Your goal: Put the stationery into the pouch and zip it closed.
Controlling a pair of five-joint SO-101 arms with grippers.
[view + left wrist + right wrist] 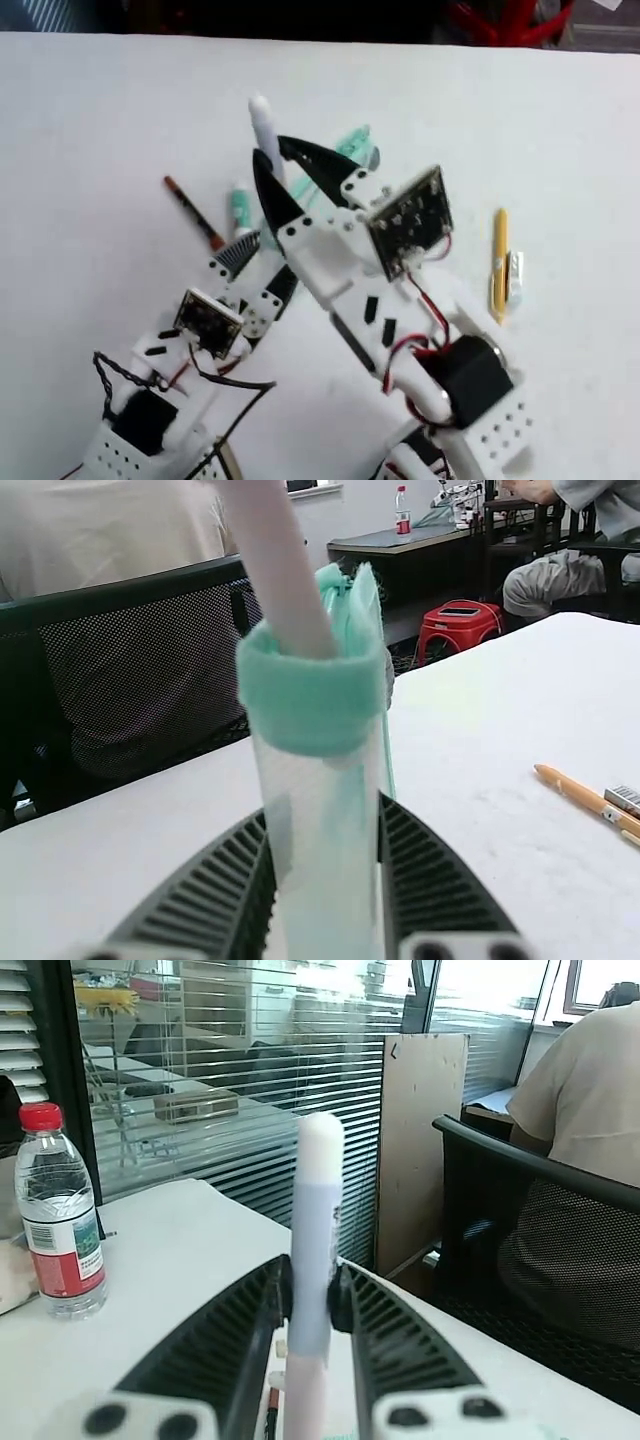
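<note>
Left pincer [322, 818] pinching clear green-rimmed pouch [315, 710], right pincer [312, 1270] pinching white marker [315, 1190], marker end inside pouch mouth, yellow pencil [498, 250] on bench [100, 120]

Nothing legible shows on any item or on the surface. The water bottle [58, 1210] wears a red-and-white label [68, 1256], its print too small to read.
</note>
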